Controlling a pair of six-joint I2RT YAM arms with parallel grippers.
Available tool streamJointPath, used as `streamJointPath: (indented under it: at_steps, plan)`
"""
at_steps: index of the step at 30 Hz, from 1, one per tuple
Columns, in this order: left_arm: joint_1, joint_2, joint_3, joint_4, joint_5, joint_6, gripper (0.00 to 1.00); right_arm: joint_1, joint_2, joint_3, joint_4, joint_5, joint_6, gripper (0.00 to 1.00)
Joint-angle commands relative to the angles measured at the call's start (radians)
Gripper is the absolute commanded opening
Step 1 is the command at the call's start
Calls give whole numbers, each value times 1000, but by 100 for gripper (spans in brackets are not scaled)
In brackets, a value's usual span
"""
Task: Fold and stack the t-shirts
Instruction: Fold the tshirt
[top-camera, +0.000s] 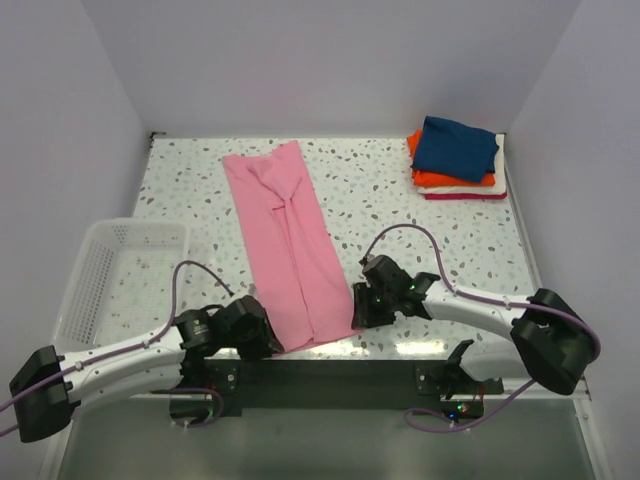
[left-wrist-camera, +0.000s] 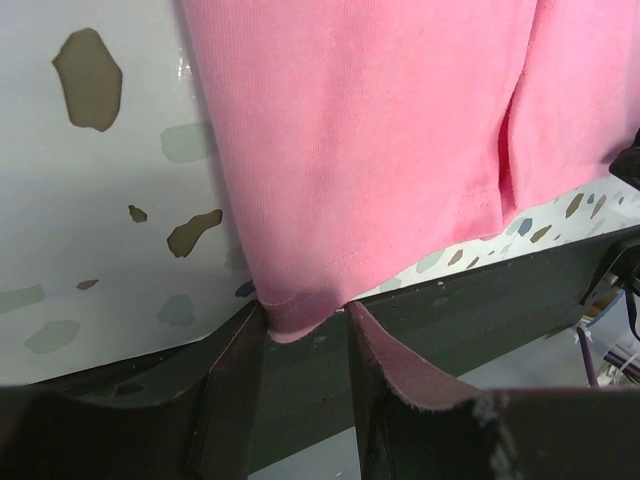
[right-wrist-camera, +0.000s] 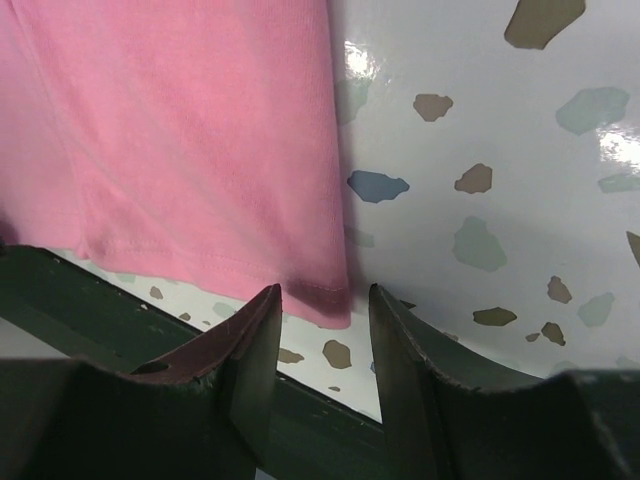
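Five t-shirts in the top view by our count. One pink shirt is laid flat. Four folded ones sit in one stack at the far right of the table: navy shirt on top, then orange shirt, white shirt, and red shirt at the bottom. One wire basket sits at the near left. Two arms. The pink shirt is a long narrow strip, long axis far to near, with the near end leaning a bit right and its hem at the table's near edge. Both arms lie low and reach inward from the outer near corners. The left gripper is at the strip's near-left corner and the right gripper at its near-right corner.

Left wrist view: one hem corner of the pink shirt lies flat on the table, tucked between the two fingers. The left gripper has its jaws narrowly apart, straddling the corner rather than clamped on it.

Right wrist view: same picture on the other side. The stitched corner of the pink shirt sits between the fingertips of the right gripper. Jaws are apart, with bare table showing beside the right-hand finger.
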Motion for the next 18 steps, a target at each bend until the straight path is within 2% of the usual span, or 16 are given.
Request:
streamJointPath:
  at_steps: [1,5,9,10,13,14,16,18]
  plan:
    - [-4,45,-11,-16,-43,3,43,-3,23,-16,52,-33,15,44]
    - [-4,64,-15,6,-41,7,40,-3,35,-21,68,-41,24,41]
    - [-4,64,-5,16,-44,21,33,-3,31,-16,65,-49,27,34]
    - [-6,66,0,18,-44,24,30,-3,25,-9,62,-52,26,31]
    - [-4,62,31,16,-49,39,19,-5,0,14,34,-58,26,9]
    - [-4,62,51,12,-53,46,14,-3,-7,22,14,-57,26,6]
    - [-4,56,71,4,-58,52,10,-3,-30,50,-7,-52,23,1]
    - [-4,53,104,-14,-70,59,5,-3,-44,76,-38,-41,18,0]
